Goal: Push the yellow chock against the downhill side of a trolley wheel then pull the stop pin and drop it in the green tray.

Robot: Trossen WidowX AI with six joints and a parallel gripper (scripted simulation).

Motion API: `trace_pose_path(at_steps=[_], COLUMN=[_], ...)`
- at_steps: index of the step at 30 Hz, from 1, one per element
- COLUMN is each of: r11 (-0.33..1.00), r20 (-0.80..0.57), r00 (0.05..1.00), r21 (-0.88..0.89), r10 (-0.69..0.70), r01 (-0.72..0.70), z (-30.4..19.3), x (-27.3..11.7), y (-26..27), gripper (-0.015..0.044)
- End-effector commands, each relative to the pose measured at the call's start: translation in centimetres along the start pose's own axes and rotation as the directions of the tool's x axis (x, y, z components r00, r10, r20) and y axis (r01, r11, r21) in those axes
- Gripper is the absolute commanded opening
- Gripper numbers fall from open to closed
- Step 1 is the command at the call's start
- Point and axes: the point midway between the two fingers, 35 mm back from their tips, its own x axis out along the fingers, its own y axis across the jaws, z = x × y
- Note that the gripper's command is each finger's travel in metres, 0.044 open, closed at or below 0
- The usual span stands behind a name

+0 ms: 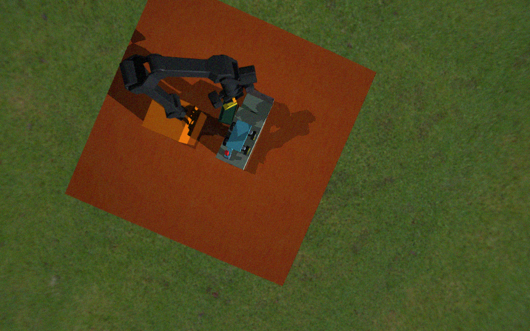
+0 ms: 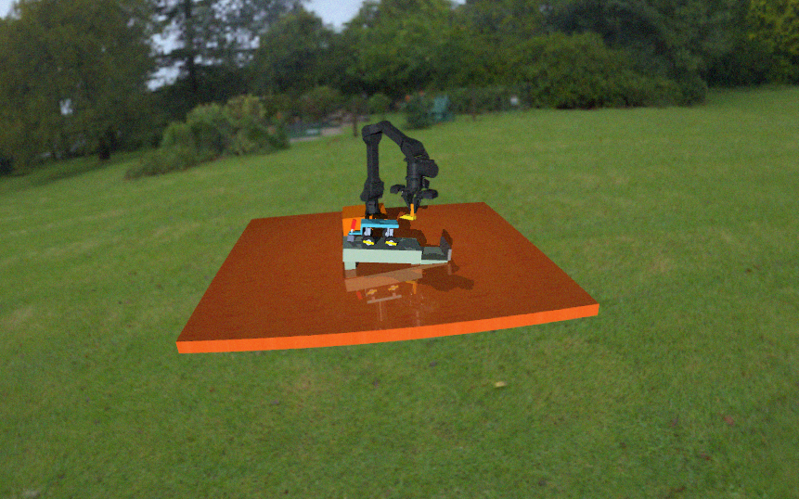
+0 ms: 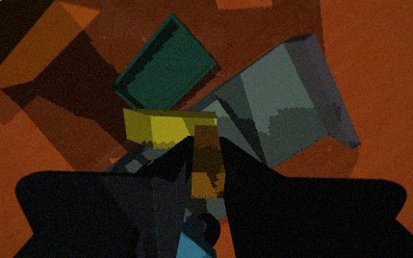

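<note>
My gripper is shut on the orange handle of the yellow chock. The chock is in the air, higher than the ramp surface; from above it overlaps the tray's edge beside the ramp. Its black base cannot be made out. The blue trolley stands on the grey ramp. The red-headed stop pin stands at its uphill end. The green tray lies beside the ramp and is hidden in the exterior view.
A raised end wall closes the ramp's low end. An orange block sits under the arm's base, with an orange upright panel facing the tray. All stand on a red-brown board.
</note>
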Motion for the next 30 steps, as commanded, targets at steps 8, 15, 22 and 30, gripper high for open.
trace_pose_path(at_steps=[8,15,22,30], r11=[0.905,0.784,0.780,0.780], r20=[-0.025,-0.038,-0.038,-0.039], r00=[0.999,0.998,0.998,0.998], r21=[-0.424,-0.618,-0.623,-0.623], r10=[0.032,0.043,0.043,0.042], r01=[-0.039,-0.057,-0.057,-0.057], z=[0.1,0.2,0.2,-1.1], x=[0.2,0.2,0.2,0.5], y=[-0.1,-0.1,-0.1,-1.4], gripper=[0.0000,0.0000,0.0000,0.0000])
